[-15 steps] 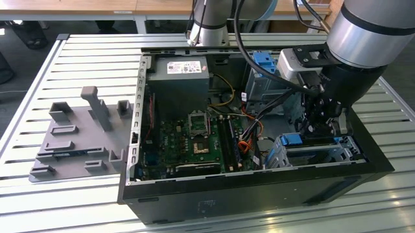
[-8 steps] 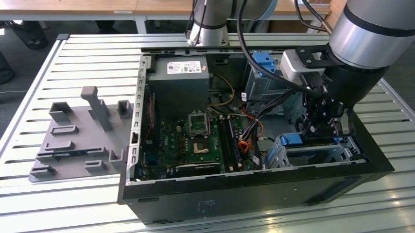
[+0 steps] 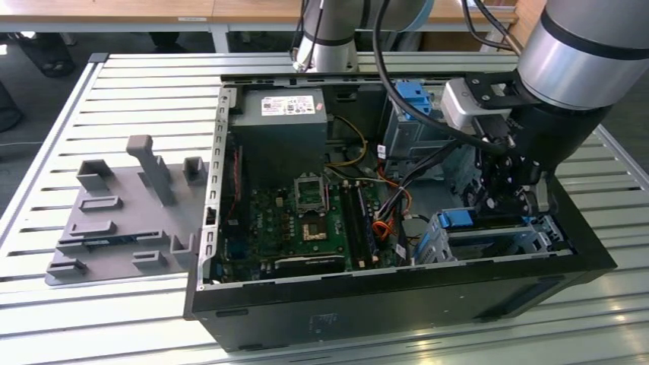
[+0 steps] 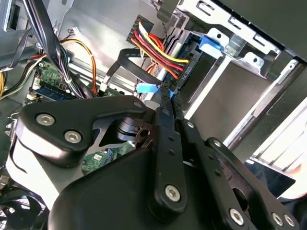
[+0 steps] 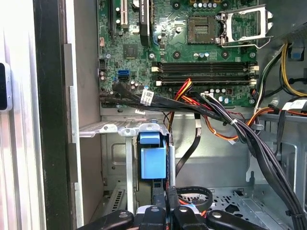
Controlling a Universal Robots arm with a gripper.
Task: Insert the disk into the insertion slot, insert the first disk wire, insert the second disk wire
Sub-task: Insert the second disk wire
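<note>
Slatted metal counter (image 3: 132, 76) carries the open black computer case (image 3: 406, 296), whose green motherboard (image 3: 304, 220) lies at the centre. On the counter at 9 o'clock from the case lies a grey plastic fixture (image 3: 121, 220). Silver robot arm (image 3: 588, 53) descends into the case at about 3 o'clock from the motherboard. The insertion slot (image 3: 512, 239), a low perforated sheet-metal cage, sits at the case's 4 o'clock corner, with the disk (image 5: 153, 160) seated inside it, its blue carrier end facing out. The gripper (image 4: 165, 96) is just beside the disk; its jaws are pressed together on a thin black wire connector (image 4: 165, 88) near the bundled cables (image 4: 158, 50).
</note>
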